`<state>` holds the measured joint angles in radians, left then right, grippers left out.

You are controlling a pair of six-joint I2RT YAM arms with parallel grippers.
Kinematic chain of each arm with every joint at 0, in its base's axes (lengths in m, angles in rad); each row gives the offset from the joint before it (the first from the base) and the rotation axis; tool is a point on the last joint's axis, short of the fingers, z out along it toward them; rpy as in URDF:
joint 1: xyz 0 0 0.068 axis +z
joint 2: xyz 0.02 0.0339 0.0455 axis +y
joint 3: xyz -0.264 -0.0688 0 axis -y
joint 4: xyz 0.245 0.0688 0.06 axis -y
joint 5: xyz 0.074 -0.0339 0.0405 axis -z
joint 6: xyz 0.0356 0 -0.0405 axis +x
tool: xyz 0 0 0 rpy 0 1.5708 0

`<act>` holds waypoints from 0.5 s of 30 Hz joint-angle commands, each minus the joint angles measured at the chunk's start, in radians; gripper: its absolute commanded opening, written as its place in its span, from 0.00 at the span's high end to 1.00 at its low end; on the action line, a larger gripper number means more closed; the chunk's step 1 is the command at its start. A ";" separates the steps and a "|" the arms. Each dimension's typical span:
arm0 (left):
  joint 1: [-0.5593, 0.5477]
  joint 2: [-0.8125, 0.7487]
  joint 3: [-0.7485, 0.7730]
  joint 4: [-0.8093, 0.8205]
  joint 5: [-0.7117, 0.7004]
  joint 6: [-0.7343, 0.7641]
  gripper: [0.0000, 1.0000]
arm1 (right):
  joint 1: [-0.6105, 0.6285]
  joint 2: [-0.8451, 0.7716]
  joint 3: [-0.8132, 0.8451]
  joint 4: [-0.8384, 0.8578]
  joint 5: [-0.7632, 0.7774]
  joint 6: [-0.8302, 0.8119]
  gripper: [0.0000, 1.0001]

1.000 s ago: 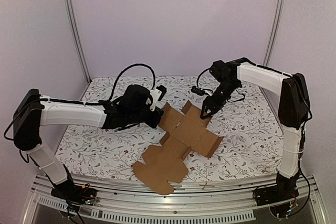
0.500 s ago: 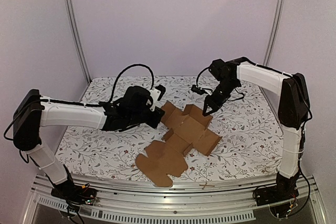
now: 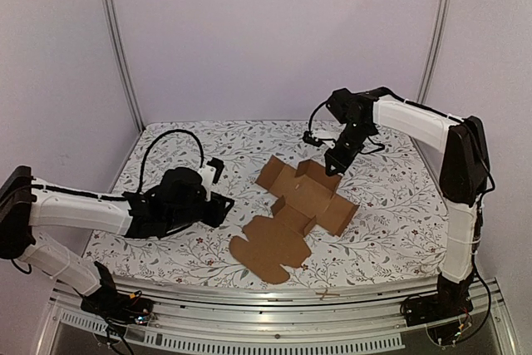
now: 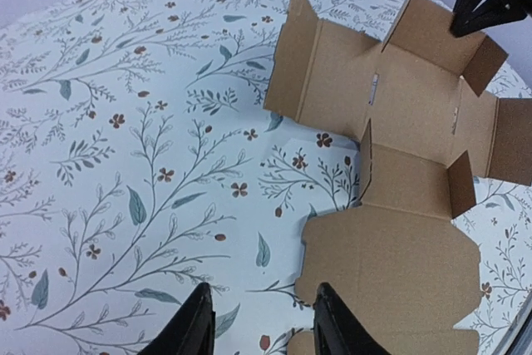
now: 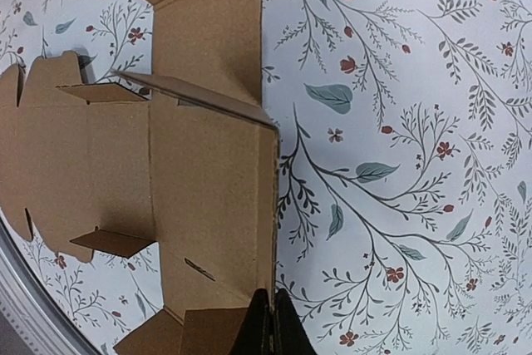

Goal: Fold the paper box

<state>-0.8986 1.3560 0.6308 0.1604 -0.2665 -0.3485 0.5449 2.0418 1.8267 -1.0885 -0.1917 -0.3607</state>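
The paper box (image 3: 299, 205) is a brown corrugated die-cut sheet, mostly flat in the middle of the table, with some flaps raised. It shows in the left wrist view (image 4: 399, 164) and the right wrist view (image 5: 199, 189). My right gripper (image 3: 334, 164) is shut on the edge of the raised far flap (image 5: 273, 205), pinching it upright. My left gripper (image 3: 223, 203) is open and empty, low over the table left of the sheet; in its view (image 4: 259, 330) its right finger sits by the rounded flap's near edge.
The table carries a white cloth with a floral print (image 3: 166, 247). A metal rail (image 3: 274, 309) runs along the near edge. Grey walls and two upright posts (image 3: 116, 47) close the back.
My left arm has pulled back to the left, away from the box's left flap. The box has shifted a little right and the far flap stands more upright in the right gripper.
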 commanded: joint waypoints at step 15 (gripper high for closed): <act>0.159 0.273 0.026 0.262 -0.010 -0.088 0.52 | 0.194 -0.206 -0.170 0.153 0.300 -0.214 1.00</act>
<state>-0.7940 1.5829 0.6235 0.3481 -0.3229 -0.4274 0.6937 1.9274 1.7363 -1.0210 0.0204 -0.5007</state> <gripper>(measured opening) 0.483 0.005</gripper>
